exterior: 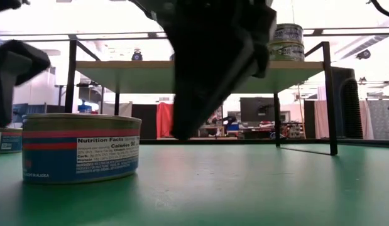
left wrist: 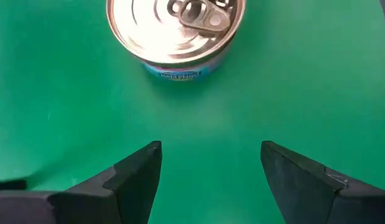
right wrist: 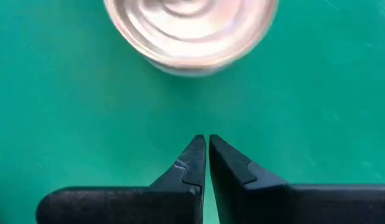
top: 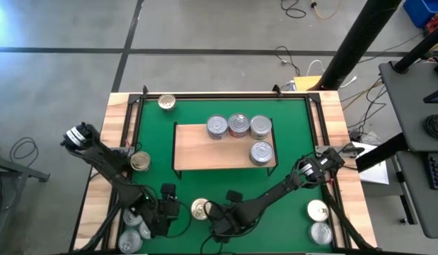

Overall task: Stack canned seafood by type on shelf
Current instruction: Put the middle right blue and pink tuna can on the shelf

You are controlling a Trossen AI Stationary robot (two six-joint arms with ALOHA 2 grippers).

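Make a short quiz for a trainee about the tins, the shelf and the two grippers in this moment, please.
1. True or false: the left gripper has its jaws shut on a can.
2. In the high view, how many tins show from above on the shelf?
3. The jaws of the right gripper are: A) wide open; B) shut, holding nothing; C) shut on a lid.

Key: 1 false, the jaws are open and empty. 2 four. 3 B.
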